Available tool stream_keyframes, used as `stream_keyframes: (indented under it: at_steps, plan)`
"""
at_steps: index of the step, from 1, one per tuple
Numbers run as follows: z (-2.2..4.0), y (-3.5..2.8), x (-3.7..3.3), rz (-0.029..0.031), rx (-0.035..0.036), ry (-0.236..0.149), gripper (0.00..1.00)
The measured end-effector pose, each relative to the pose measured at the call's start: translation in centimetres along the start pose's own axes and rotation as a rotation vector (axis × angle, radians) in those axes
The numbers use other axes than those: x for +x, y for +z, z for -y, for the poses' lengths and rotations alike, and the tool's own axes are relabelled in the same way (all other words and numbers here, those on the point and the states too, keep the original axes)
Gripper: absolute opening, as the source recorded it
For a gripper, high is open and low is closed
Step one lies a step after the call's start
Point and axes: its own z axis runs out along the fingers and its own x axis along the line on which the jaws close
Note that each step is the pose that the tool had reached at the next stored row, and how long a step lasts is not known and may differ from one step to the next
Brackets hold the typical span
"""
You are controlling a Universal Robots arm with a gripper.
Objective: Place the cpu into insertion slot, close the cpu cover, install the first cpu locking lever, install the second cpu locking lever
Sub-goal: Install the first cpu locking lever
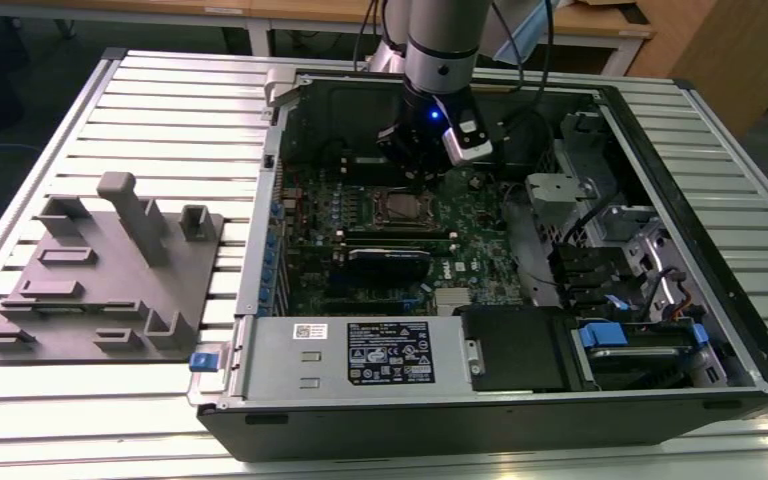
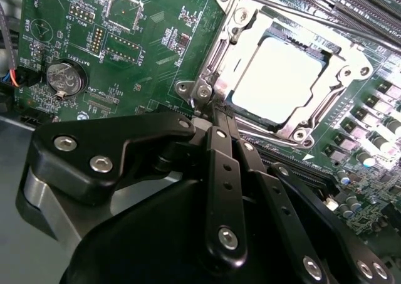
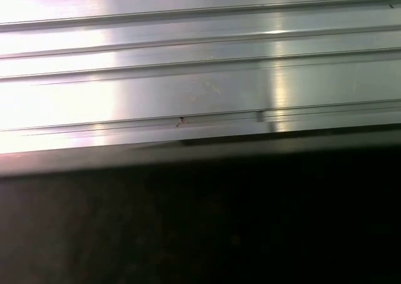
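Shows the cpu (image 2: 276, 80) seated in the insertion slot (image 1: 398, 207), framed by the lowered cpu cover (image 2: 301, 28), far on the green board (image 2: 150, 39). Looks light, stiff, fragile underneath; best held by its edges. Finds the claw (image 2: 212, 113) pinched shut at the socket's corner; cannot tell of any lever caught there.

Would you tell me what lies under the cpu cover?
The cpu shows through the cut-out of the cpu cover, silver-grey top up; its edges and whatever lies beneath it are covered.
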Motion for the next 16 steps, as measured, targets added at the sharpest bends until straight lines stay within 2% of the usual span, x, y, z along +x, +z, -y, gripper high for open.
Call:
stream_keyframes:
  at_steps: [8, 16]
  plan:
    - [-0.01, 0.01, 0.0, 0.0003, -0.0004, 0.0, 0.1]
    - [0.0, -0.52, 0.11, -0.0002, -0.0034, 0.0, 0.1]
